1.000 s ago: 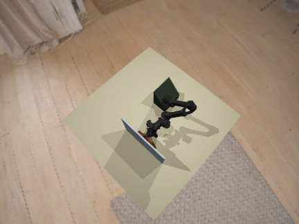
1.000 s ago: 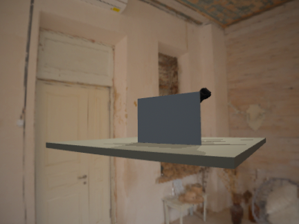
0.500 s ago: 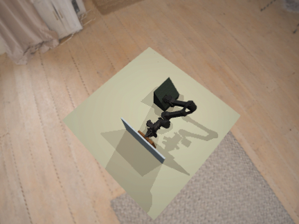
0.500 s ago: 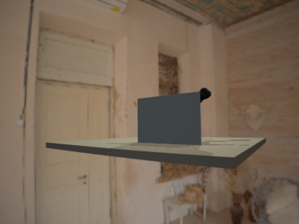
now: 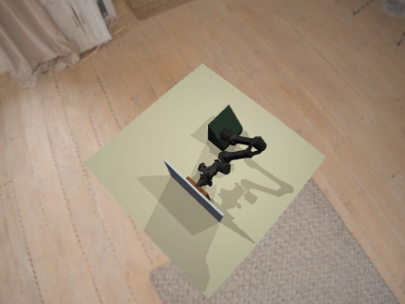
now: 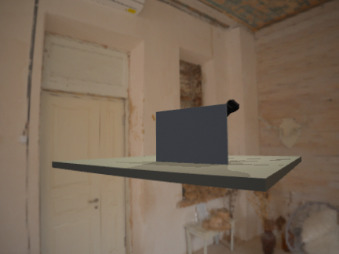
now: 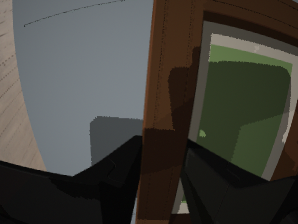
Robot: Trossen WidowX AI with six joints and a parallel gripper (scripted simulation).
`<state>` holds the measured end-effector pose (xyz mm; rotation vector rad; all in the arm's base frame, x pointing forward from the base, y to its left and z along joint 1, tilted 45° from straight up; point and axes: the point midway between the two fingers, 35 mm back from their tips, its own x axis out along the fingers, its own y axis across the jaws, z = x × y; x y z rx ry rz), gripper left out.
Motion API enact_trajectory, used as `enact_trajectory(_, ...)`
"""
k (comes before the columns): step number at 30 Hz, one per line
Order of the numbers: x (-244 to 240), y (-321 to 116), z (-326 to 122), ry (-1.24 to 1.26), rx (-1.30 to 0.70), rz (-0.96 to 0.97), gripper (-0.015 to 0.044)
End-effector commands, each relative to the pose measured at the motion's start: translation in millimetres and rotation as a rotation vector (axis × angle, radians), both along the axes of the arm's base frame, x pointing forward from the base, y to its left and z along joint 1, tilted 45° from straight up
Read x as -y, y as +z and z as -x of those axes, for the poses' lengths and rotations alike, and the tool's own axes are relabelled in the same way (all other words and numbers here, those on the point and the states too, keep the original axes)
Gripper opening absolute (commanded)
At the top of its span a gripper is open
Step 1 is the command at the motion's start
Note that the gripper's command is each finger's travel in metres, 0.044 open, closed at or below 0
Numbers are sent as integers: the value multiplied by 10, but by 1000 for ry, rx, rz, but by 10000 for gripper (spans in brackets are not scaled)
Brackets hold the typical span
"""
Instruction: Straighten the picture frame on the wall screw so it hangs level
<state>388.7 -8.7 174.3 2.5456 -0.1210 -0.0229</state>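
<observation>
Tool (image 5: pixel 202 182) (image 7: pixel 160 144) gripping brown frame (image 5: pixel 190 182) (image 7: pixel 163 95), pale green tabletop (image 5: pixel 155 141) (image 6: pixel 114 165), plank floor (image 5: pixel 117 84), grey rug (image 5: pixel 281 249), white door (image 6: pixel 74 157)

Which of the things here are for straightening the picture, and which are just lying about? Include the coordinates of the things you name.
For the job:
- picture frame (image 5: pixel 204 191) (image 7: pixel 164 107)
- gray wall panel (image 5: pixel 189 188) (image 6: pixel 191 135) (image 7: pixel 82 65)
- gripper (image 5: pixel 201 184) (image 7: pixel 160 144)

Just around:
- gray rug (image 5: pixel 300 253)
- pinkish curtain (image 5: pixel 33 38)
- paneled door (image 6: pixel 71 157)
</observation>
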Motion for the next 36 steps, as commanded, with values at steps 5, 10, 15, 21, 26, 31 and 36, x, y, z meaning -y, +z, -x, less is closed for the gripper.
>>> enact_trajectory(5,-5,-2,0,-1,-7,50,0)
enact_trajectory(10,-6,-2,0,-2,-10,87,0)
enact_trajectory(15,-6,-2,0,-2,-11,95,0)
enact_trajectory(21,-7,-1,0,-2,-14,123,0)
enact_trajectory(26,-8,-1,0,-3,-17,160,0)
enact_trajectory(31,-9,-1,0,-3,-21,196,0)
enact_trajectory(36,-5,3,0,-2,-17,183,26)
